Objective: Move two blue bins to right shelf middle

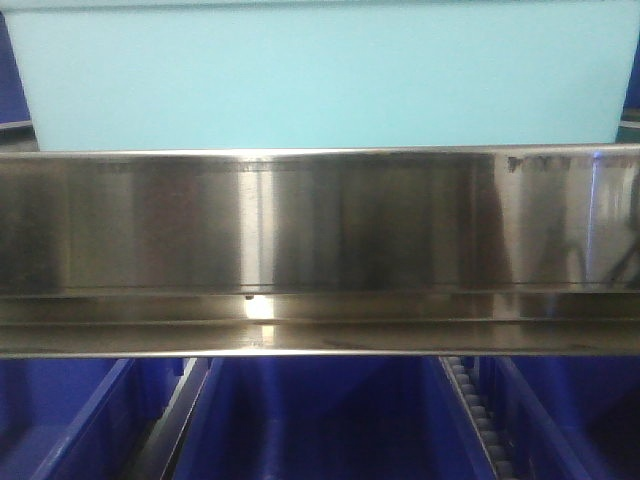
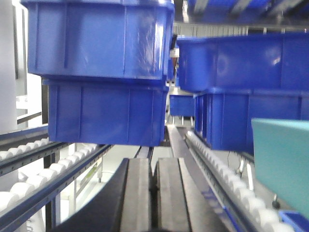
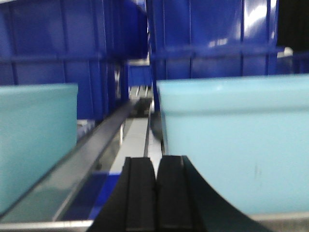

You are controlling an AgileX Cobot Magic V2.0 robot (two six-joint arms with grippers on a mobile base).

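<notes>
From where I stand, the thing to steer by is the long brushed stainless-steel shelf rail (image 1: 320, 250) running straight across the front view. Sitting just above that rail is a pale turquoise plastic bin (image 1: 320, 70), and below the rail I look down into a row of deep blue open plastic bins (image 1: 320, 420). The left gripper (image 2: 153, 166) has its black jaws pressed together with nothing between them. Ahead of it, and by my reckoning deeper into the shelving than the rail, a stacked pair of blue plastic bins (image 2: 101, 72) sits one nested in the other above a white roller track (image 2: 29, 179). Whether the stack actually rests on those rollers I cannot tell. The right gripper (image 3: 155, 162) is likewise closed on itself and empty, pointing down the gap between two turquoise bins, with more blue bins standing behind them, again beyond the rail. As I judge it, the job has hardly begun. Neither arm has hold of a blue bin, both pairs of jaws would need to spread before any grasp, and the whole carry to the right shelf's middle level remains. Which level that is, and which two bins are meant, these views do not settle, though the stacked pair seems the likeliest candidate.
</notes>
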